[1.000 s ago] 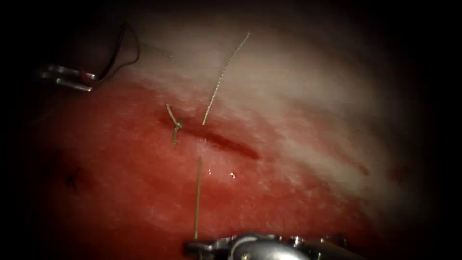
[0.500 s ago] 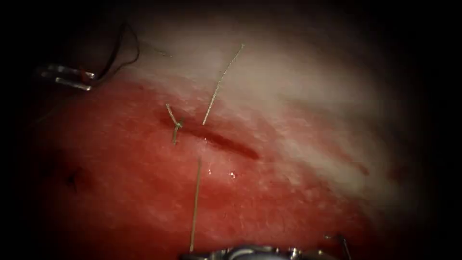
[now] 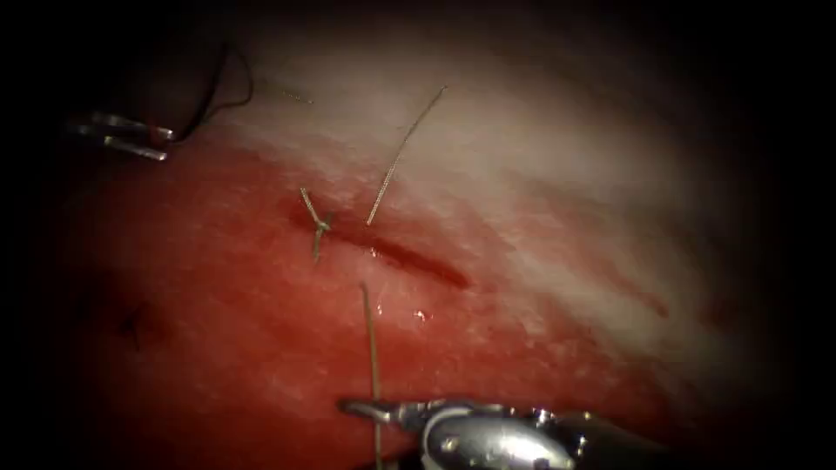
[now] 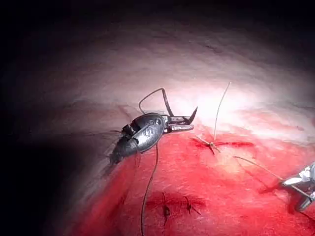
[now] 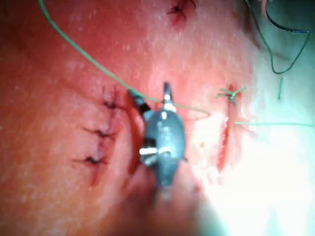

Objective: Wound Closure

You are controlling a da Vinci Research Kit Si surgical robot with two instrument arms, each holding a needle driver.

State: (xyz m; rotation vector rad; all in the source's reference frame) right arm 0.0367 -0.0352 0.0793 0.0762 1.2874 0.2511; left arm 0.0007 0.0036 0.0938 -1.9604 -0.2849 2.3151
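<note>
The cut [image 3: 409, 257] runs slantwise across the red tissue [image 3: 540, 261]. A tied knot [image 3: 320, 226] with short ends sits at its left end. One strand of thread [image 3: 402, 152] rises from the cut's upper right edge to a free end. Another strand of thread [image 3: 373, 348] leaves the lower left edge and crosses my right tool [image 3: 361, 407], whose jaws stand open around it [image 5: 150, 94]. At far left, off the cut, my left tool [image 3: 164, 146] is shut on the dark curved needle [image 3: 228, 83], near one end of its curve [image 4: 161, 90]. The needle is out of the tissue.
A closed older cut with several dark stitches [image 5: 101, 132] lies beside the right tool's shaft. Another dark stitch [image 3: 131, 326] marks the tissue at lower left. Dark thread [image 4: 147, 191] trails from the left tool. Red fluid [image 3: 418, 315] glistens below the cut.
The right tool dipped toward the lower edge, then came back up. Its jaws went from shut on the thread to open. The lower strand, taut before, now bends and runs past the jaws.
</note>
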